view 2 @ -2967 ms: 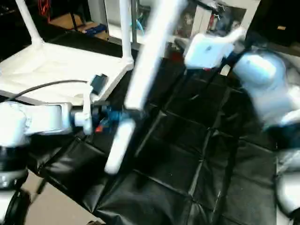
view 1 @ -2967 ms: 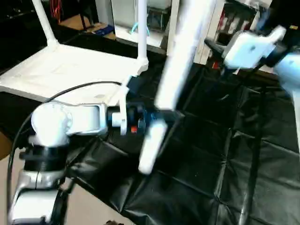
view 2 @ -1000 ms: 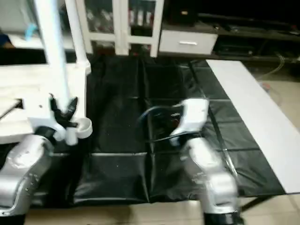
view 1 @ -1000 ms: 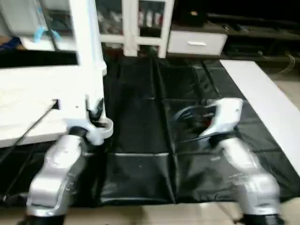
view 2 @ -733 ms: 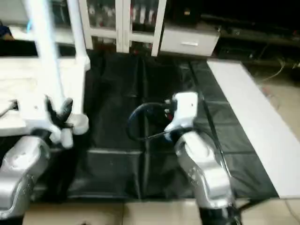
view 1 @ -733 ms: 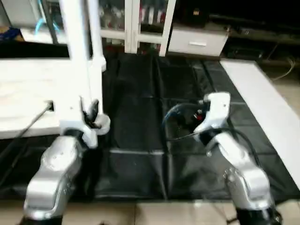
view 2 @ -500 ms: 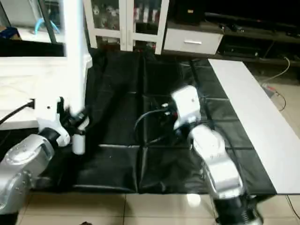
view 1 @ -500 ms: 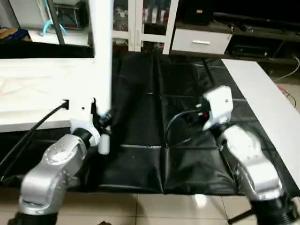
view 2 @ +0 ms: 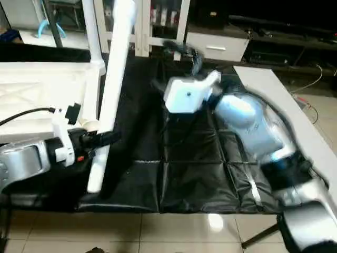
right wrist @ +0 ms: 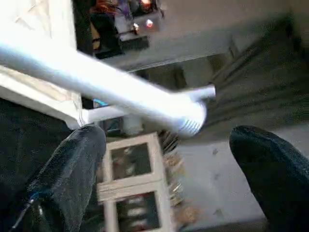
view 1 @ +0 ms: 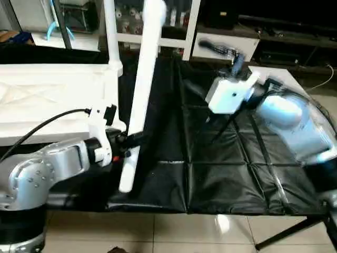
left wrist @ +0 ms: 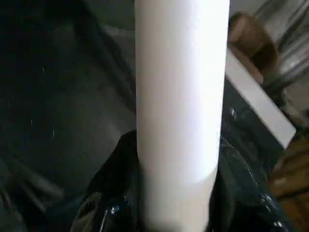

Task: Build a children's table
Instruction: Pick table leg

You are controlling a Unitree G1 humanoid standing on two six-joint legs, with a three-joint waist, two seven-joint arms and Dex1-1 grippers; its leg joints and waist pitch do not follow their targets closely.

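No legible writing. Left end effector (view 1: 128,140) is clamped on a white tube leg (view 1: 141,89) near its lower end; the leg rises steeply, tilted slightly. The tabletop (view 1: 50,97), underside up with at least two legs fitted (view 1: 111,31), lies just behind it. Right end effector (right wrist: 164,169) is raised, fingers (right wrist: 65,179) spread wide and empty, above the black-covered worktop (view 1: 221,174).

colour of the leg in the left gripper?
Plain white leg, clamped in the left gripper; clearest in the left eye view.
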